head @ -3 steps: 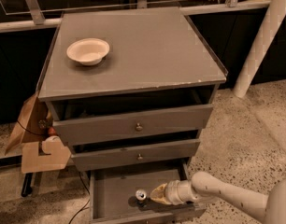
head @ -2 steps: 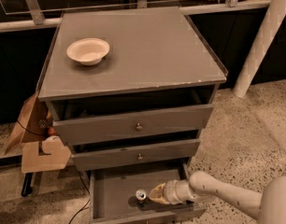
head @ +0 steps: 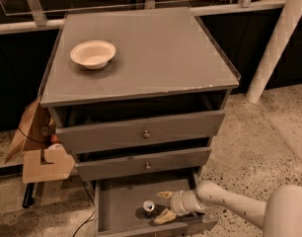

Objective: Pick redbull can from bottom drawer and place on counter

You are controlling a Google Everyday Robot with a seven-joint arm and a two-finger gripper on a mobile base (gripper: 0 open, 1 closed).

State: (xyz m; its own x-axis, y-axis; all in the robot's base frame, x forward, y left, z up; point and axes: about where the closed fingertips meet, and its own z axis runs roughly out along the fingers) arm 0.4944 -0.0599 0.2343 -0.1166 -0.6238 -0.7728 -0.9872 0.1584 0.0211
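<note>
The redbull can (head: 149, 207) stands upright on the floor of the open bottom drawer (head: 121, 201), its silver top showing. My gripper (head: 162, 205) is inside the drawer just right of the can, fingers open, one above and one below the can's level, tips close to it. The pale arm reaches in from the lower right. The counter (head: 156, 53) is the flat grey top of the cabinet above.
A cream bowl (head: 93, 54) sits on the counter's left part. Two knobbed drawers (head: 146, 134) above stand slightly pulled out. Cardboard pieces (head: 40, 152) lean at the cabinet's left. A white post (head: 277, 43) stands at right.
The gripper has edged slightly left toward the can; the can has not moved.
</note>
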